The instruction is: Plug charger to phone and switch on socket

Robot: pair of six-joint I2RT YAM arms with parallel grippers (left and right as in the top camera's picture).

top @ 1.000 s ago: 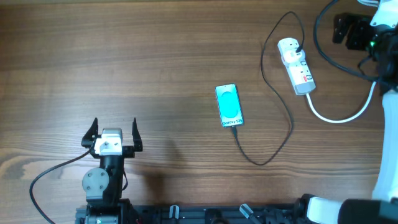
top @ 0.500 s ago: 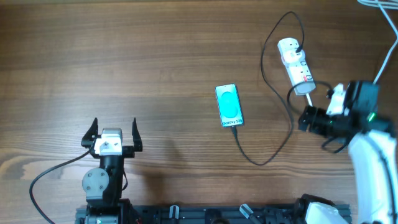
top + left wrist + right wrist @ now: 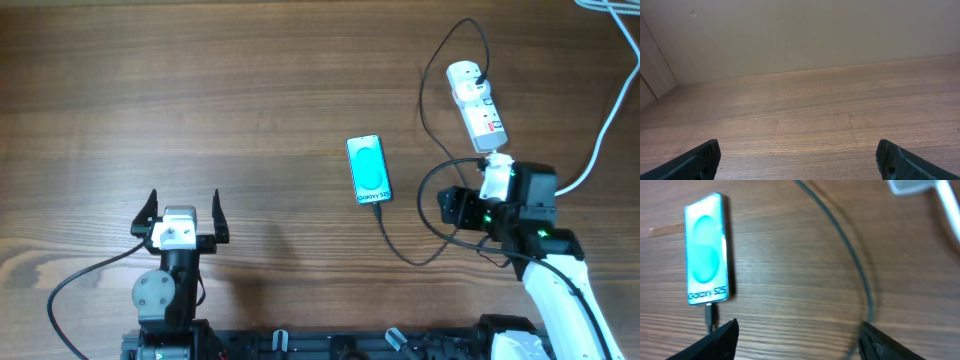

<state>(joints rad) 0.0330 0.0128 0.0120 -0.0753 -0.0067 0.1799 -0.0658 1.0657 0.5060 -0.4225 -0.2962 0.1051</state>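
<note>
Right gripper (image 3: 447, 208), fingers (image 3: 722, 340) spread wide and holding nothing, sits over the table (image 3: 250, 80). In the overhead view the phone (image 3: 368, 169) lies face up near its left, and the socket (image 3: 477, 105) lies just beyond the wrist. The charger (image 3: 405, 260) meets the phone's text-strip end, then loops under the gripper and up to the socket. Left gripper (image 3: 183, 198), also spread and empty, is well apart from all three.
</note>
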